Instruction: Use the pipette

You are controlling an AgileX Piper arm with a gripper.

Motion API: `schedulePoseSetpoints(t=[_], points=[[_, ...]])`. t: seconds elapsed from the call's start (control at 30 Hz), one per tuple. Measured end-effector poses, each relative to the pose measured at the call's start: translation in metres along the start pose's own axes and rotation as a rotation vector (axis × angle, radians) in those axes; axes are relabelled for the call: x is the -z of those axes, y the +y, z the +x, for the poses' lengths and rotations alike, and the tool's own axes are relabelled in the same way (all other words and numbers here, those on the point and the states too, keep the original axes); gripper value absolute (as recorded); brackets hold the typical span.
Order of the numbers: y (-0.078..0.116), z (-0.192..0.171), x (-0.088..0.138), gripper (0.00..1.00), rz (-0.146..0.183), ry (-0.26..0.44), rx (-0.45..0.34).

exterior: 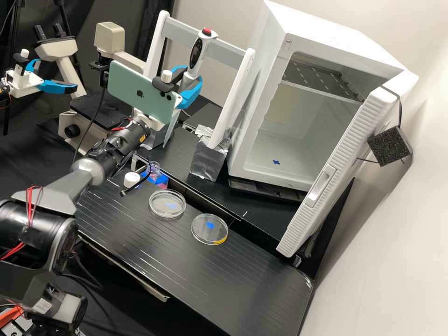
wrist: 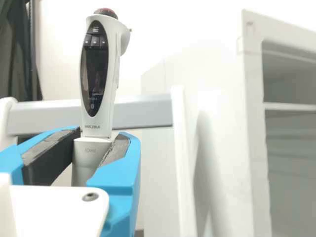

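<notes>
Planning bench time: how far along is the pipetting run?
Done: bottle looks open, white cap beside it.
In hand: gripper appears closed on the pipette, upright by the stand's crossbar; can't tell if it's free of the stand.
Left, probably: draw from the bottle, dispense into a dish, likely one of the two, and; pipette is away from both.

Bright light washes out the wrist view's wall [wrist: 192,27]; glints streak the bench [exterior: 233,275].

pipette [wrist: 99,123]: smooth plastic | box [exterior: 206,161]: crinkled metallic foil | black block [exterior: 389,146]: rough
</notes>
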Motion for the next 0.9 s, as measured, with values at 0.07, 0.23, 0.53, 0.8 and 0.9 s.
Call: schedulePoseSetpoints(t=[0.07, 0.23, 0.53, 0.8, 0.9], points=[[-0.004, -0.003, -0.002, 0.0, -0.002, -0.001, 0.007], [-0.008, -0.007, -0.009, 0.0, -0.015, -0.011, -0.001], [-0.017, -0.011, -0.021, 0.0, -0.026, -0.032, 0.004], [-0.025, -0.014, -0.022, 0.0, -0.026, -0.031, 0.027], [-0.025, -0.014, -0.022, 0.0, -0.024, -0.032, 0.028]])
